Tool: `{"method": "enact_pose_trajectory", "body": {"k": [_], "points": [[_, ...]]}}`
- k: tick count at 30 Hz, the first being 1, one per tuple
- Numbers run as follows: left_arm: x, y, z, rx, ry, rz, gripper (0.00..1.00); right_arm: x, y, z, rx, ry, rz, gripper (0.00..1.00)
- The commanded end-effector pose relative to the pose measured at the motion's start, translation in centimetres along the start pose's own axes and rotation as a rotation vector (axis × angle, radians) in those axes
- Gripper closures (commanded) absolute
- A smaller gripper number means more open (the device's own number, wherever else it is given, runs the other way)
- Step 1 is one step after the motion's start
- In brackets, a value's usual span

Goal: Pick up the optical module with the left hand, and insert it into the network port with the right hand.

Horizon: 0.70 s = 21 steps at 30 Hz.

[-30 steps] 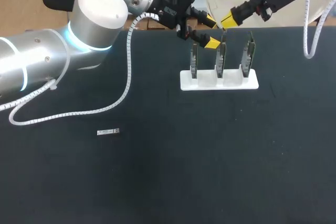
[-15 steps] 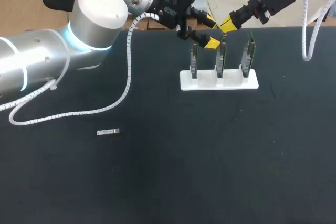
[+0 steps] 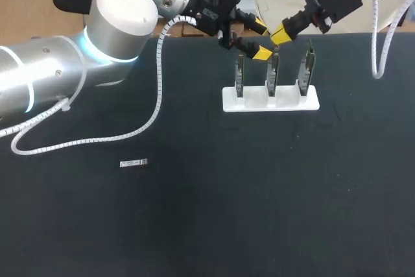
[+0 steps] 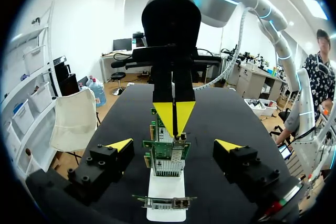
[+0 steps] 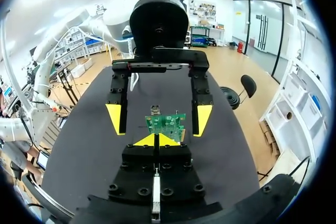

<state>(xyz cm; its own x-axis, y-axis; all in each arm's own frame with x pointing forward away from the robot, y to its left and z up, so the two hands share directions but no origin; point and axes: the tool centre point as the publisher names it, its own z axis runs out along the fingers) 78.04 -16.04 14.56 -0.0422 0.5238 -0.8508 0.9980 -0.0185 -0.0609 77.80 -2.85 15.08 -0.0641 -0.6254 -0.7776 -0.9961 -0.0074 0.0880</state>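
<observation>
The optical module point(image 3: 134, 163) is at the top of the middle card in the white stand point(image 3: 253, 102) of upright network cards point(image 3: 272, 72), and neither pincer has it. The left pincer point(image 3: 261, 41) is spread wide and empty by the card tops, the right pincer point(image 3: 279, 32) just beside it, tips shut and pressing down on the module. So crowded, either arm could clip the other or tip a card in leaving, and the small module may skid from an off-centre push.
</observation>
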Motion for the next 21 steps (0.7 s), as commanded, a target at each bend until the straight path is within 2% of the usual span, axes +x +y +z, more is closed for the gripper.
{"method": "enact_pose_trajectory", "body": {"k": [1, 21], "points": [[-0.1, 0.25, 0.04, 0.005, 0.005, -0.001, 0.0, 0.11, -0.11, 0.21, -0.006, 0.003, 0.002, 1.0], [-0.1, 0.25, 0.04, 0.005, 0.005, -0.001, 0.0, 0.54, -0.02, 0.57, -0.019, 0.013, 0.009, 1.0]]}}
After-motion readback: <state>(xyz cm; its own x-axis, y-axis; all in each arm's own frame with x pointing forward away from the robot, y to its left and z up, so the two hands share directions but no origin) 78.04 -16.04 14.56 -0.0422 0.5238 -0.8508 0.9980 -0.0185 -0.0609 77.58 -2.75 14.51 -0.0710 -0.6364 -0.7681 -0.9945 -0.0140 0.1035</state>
